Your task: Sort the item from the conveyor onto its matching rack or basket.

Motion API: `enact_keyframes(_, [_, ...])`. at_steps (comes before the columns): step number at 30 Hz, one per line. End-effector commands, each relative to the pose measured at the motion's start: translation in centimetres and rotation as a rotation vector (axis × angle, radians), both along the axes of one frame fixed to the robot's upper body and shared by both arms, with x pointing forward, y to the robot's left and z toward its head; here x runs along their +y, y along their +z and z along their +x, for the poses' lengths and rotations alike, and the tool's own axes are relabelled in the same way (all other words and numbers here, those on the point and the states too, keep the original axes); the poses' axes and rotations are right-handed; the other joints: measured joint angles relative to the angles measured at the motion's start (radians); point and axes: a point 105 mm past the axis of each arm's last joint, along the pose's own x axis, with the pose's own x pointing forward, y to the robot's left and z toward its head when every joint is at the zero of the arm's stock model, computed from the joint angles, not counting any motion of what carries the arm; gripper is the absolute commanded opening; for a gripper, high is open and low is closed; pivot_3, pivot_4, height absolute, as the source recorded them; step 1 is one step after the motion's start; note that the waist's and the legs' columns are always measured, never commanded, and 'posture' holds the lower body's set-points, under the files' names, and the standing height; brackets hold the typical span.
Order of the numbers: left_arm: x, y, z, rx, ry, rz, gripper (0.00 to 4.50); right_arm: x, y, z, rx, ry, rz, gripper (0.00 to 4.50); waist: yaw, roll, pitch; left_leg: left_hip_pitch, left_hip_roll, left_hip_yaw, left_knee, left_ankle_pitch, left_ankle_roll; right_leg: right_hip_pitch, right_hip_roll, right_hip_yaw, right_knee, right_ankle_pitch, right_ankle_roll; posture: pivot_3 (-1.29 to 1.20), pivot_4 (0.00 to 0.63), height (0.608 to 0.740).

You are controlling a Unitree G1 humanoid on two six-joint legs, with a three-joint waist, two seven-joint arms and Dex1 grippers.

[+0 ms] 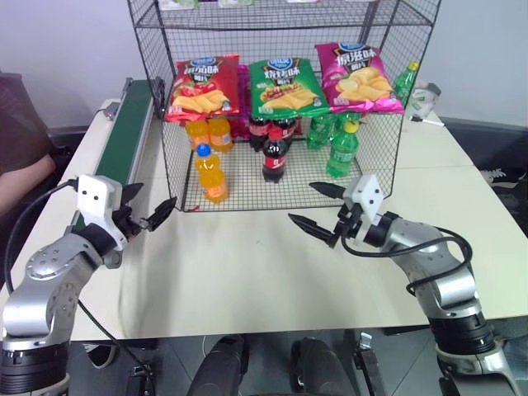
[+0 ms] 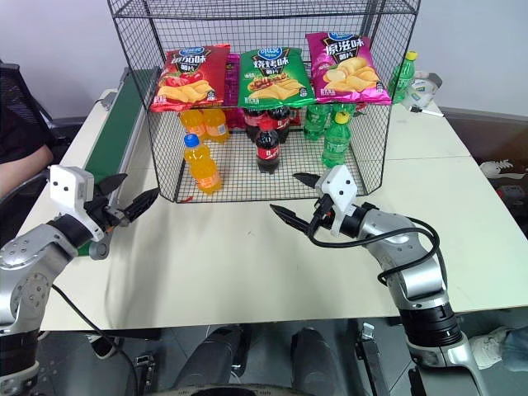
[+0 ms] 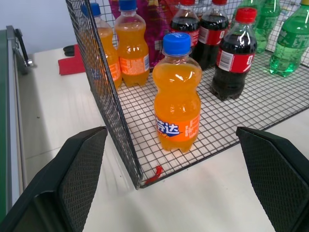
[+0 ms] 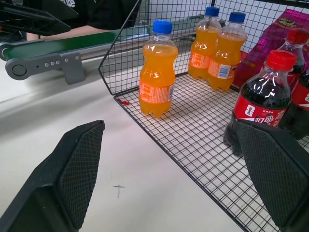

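The small clear plastic bottle of orange soda with a blue cap (image 1: 211, 172) stood upright on the wire floor of the tall black wire-mesh cage rack (image 1: 280, 25), near its front left corner, with two more orange bottles (image 1: 209, 132) behind it. Its long axis ran vertical. The left pincer (image 1: 151, 216) hung over the pale bench (image 1: 247, 272), its fingers spread wide and holding nothing, just outside that corner; the bottle lay ahead of it and to its right. The right pincer (image 1: 318, 208) was likewise apart and empty, further off, nearer the red-capped cola bottle (image 1: 275, 155). The long dark green conveyor belt (image 1: 124, 136) appeared bare where visible; its far end was in view beside the rack's left side. The placing seemed done.
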Motion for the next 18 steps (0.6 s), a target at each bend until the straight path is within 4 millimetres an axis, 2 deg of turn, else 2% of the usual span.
enact_keyframes(1, [0.2,1.8,-0.34,-0.076,0.0,0.035,4.48,0.66,1.49,-0.41,-0.065,0.031,0.011,4.5,0.0,0.0,0.0,0.0,0.0,0.0,0.0,0.0,0.0,0.0,0.0,0.0,0.0,0.0,0.0,0.0,0.15,0.74])
enact_keyframes(18, [0.69,1.7,-0.16,-0.073,0.028,0.022,4.48,1.11,1.44,-0.56,-0.064,0.042,0.021,4.5,0.0,0.0,0.0,0.0,0.0,0.0,0.0,0.0,0.0,0.0,0.0,0.0,0.0,0.0,0.0,0.0,0.15,0.74])
